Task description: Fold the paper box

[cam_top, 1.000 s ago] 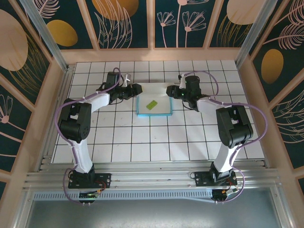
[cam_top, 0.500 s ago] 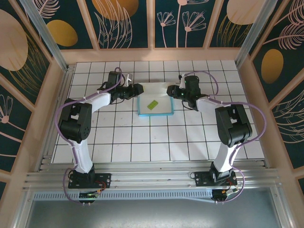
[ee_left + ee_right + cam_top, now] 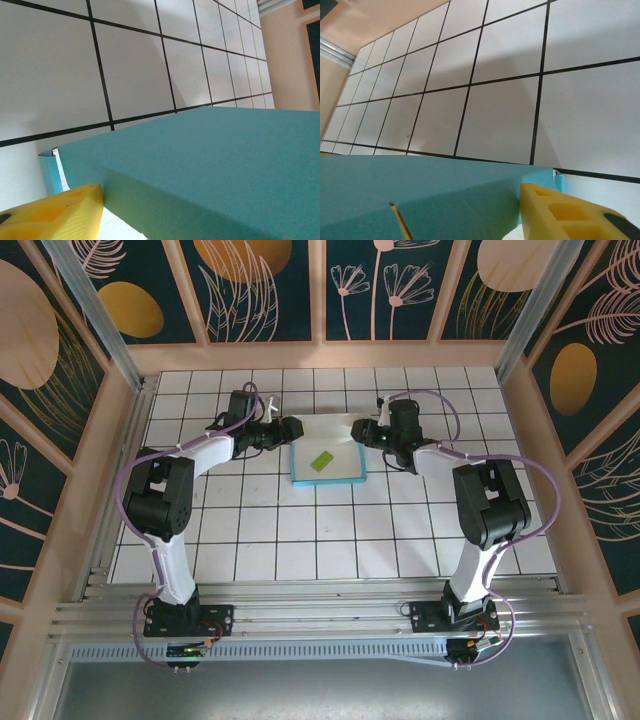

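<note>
The paper box [image 3: 338, 472] lies on the tiled table between the two arms, a shallow tray with cyan walls and a whitish inside. Its back flap [image 3: 325, 426] shows its whitish face. My left gripper [image 3: 291, 428] is at the back left corner and my right gripper [image 3: 359, 430] at the back right corner, each with the card between its fingers. The cyan card [image 3: 215, 165] spreads over one yellow finger [image 3: 55, 215] in the left wrist view. In the right wrist view the cyan card [image 3: 420, 195] meets a yellow finger [image 3: 570, 215]. The other fingers are hidden behind the card.
A small yellow-green scrap [image 3: 320, 461] rests inside the box. Wooden side walls [image 3: 90, 470] and a patterned back wall [image 3: 320, 290] enclose the white tiled table [image 3: 320, 540]. Tiles in front of the box carry nothing.
Almost nothing has moved. Both grippers stay at the box's back corners, and the back flap between them has shifted only slightly.
</note>
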You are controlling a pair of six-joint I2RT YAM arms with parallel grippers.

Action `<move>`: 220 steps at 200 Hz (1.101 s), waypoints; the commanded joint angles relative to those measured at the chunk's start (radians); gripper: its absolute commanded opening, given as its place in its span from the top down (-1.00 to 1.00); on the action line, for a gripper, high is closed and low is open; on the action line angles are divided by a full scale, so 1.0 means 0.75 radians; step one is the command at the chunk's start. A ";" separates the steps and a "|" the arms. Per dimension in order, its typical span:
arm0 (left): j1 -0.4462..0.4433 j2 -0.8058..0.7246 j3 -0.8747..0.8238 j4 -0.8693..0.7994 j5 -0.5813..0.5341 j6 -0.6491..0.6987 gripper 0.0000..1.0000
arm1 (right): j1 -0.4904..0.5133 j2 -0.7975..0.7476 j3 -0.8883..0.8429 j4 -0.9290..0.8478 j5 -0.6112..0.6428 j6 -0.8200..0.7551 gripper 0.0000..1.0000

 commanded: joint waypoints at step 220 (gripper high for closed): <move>-0.049 -0.067 -0.189 0.102 0.029 0.042 -0.25 | 0.074 -0.078 -0.306 0.264 0.047 0.031 0.17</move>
